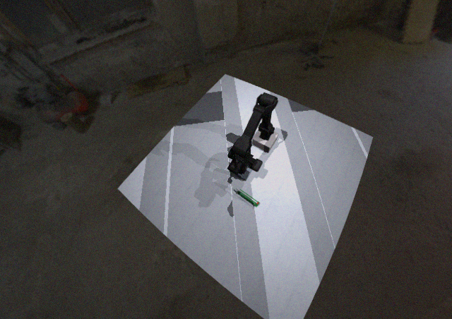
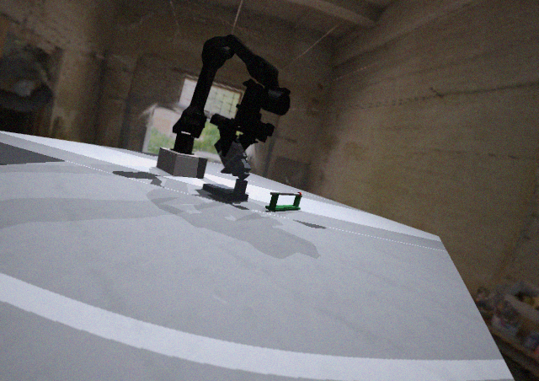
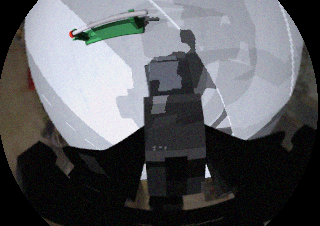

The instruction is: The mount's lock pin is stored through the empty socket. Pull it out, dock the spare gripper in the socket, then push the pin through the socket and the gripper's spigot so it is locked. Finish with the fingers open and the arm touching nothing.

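The mount [image 1: 241, 177] [image 2: 217, 191] is a dark base plate with an upright socket post [image 2: 240, 188] at one end. The grey spare gripper [image 2: 237, 163] [image 3: 175, 128] stands at the top of the post; whether its spigot is fully seated cannot be told. My gripper [image 2: 235, 147] [image 3: 171, 126] is closed on the spare gripper, one finger on each side. The pale lock pin [image 3: 112, 17] with a red end lies along the top of a green holder [image 1: 246, 197] [image 2: 283, 208] [image 3: 114, 30], outside the socket.
The green holder stands on the table [image 1: 204, 221] [image 2: 183, 272] a short way beyond the post. The arm's base block [image 1: 265, 141] [image 2: 176, 163] is behind the mount. Shadows of the arm fall across the table beside the mount.
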You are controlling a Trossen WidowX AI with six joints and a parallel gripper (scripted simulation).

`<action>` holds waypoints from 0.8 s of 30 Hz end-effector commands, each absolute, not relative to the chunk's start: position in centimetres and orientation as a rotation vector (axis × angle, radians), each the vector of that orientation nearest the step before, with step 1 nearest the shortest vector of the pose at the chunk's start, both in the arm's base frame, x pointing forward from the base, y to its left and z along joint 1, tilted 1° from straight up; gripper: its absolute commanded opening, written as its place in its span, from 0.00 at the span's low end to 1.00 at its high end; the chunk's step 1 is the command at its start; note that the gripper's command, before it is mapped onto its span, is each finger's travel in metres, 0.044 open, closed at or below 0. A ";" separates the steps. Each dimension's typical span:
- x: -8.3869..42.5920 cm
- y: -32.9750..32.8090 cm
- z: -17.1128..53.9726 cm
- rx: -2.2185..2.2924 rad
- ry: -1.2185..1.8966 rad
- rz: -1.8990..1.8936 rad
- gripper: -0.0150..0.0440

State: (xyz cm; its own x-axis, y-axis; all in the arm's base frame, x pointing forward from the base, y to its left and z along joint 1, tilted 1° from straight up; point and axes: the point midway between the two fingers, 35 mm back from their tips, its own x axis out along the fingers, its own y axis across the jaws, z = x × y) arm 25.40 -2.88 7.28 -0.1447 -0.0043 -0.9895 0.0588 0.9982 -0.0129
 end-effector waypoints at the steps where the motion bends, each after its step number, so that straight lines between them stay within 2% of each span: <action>1: 25.4 -2.9 7.3 0.040 1.714 -0.055 0.83; 5: 25.4 -2.9 7.3 0.040 1.714 -0.055 1.00; 24: 22.9 -2.7 9.4 0.042 1.716 -0.056 1.00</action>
